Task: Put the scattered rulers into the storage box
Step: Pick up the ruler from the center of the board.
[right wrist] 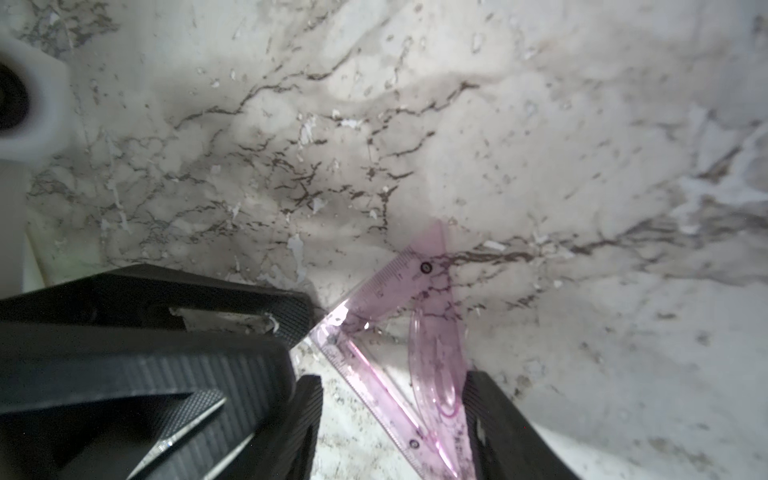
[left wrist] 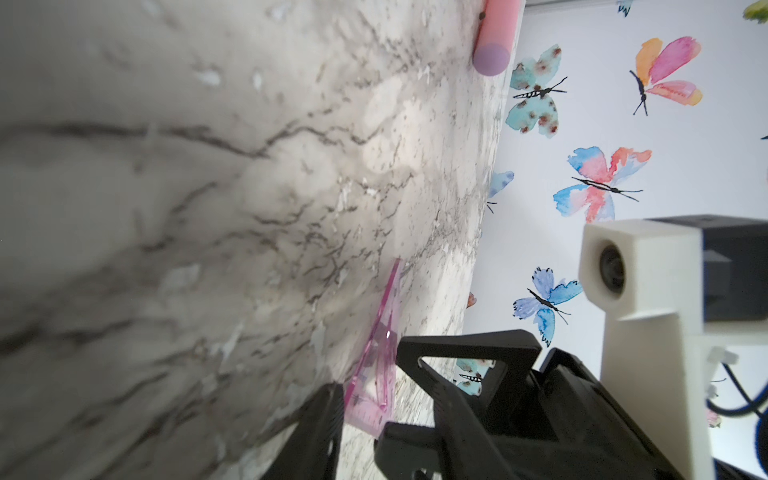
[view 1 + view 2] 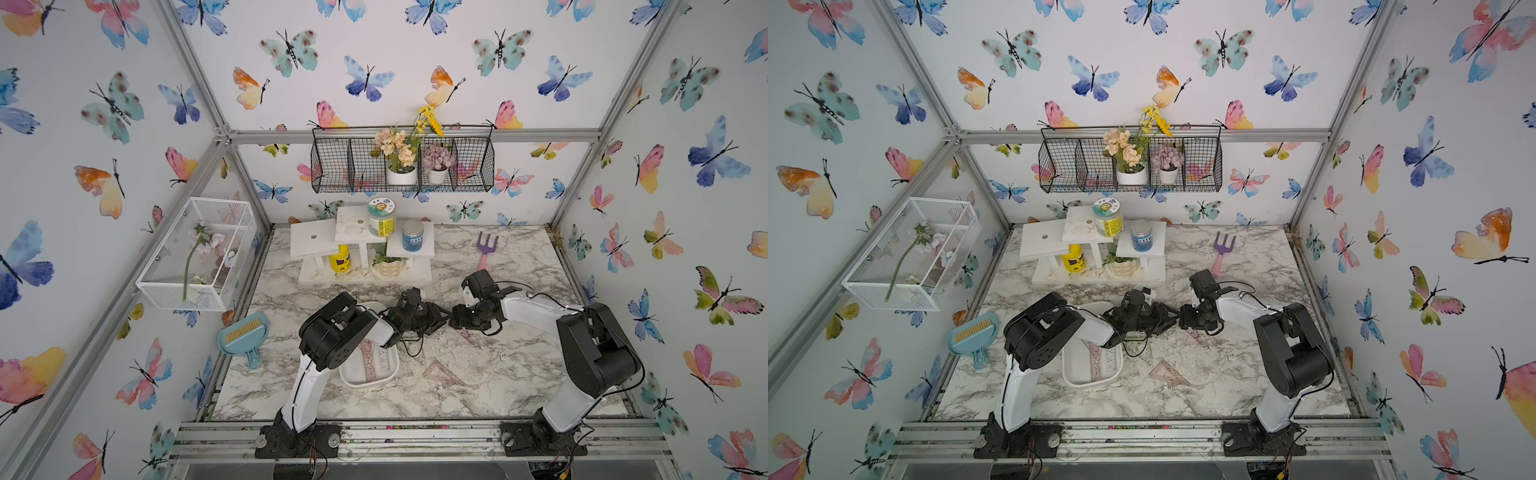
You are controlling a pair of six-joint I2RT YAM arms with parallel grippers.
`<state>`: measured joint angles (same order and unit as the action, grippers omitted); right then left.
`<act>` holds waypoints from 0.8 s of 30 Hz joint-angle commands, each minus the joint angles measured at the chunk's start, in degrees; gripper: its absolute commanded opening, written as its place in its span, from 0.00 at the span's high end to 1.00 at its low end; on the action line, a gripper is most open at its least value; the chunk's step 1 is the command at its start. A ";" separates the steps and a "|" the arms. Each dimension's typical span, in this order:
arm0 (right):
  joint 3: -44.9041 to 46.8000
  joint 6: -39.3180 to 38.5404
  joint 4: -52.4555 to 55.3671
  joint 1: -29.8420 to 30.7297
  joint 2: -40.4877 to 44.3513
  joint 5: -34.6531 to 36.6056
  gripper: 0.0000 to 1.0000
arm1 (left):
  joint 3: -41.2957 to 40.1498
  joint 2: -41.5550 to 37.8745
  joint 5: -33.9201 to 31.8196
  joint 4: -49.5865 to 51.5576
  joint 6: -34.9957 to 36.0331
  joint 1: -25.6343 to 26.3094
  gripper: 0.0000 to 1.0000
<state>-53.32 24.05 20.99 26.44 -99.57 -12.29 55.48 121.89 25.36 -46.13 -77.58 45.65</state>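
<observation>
- The storage box sits in the near half of the worktop, left of centre. Its long axis runs near to far, and its far end is hidden under the left arm.
- In it, a straight ruler lies flat along the box's length. A second ruler piece lies beside it on the right; I cannot make out its shape.
- A set square lies flat on the marble just right of the box. Its longest edge runs roughly along the near edge and its sharpest tip points right.
- Near the worktop's middle, another set square lies between the two pincers, with one sharp tip pointing away from the right one.
- The right gripper is released: its fingers stand either side of this set square, with marble showing beside the scale edge.
- The left gripper meets the set square's corner with its fingertips. I cannot tell whether it pinches it.
- A garden fork lies towards the far right corner, tines pointing at the far edge.
- At the far edge, a white stand carries jars.
- A white mesh cage on the left wall holds a flower stem.
- A black wire basket on the back wall holds two potted plants.
</observation>
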 commanded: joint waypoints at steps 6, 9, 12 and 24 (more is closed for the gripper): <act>6.48 0.84 -3.96 1.87 -10.94 -9.23 0.40 | 0.22 3.27 13.56 -12.27 -6.44 4.98 0.58; 6.39 0.77 -3.78 1.86 -11.17 -8.42 0.39 | 0.94 2.97 13.83 -13.28 -6.96 5.15 0.58; 6.47 0.99 -4.28 1.88 -11.13 -8.33 0.39 | 1.23 2.40 13.83 -13.56 -7.15 5.24 0.58; 6.21 2.15 -5.35 1.86 -5.58 -8.84 0.39 | 2.57 2.66 13.66 1.80 -1.10 5.50 0.69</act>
<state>-51.94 23.92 18.24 25.96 -98.43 -13.74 57.47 124.07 25.69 -48.56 -82.70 45.65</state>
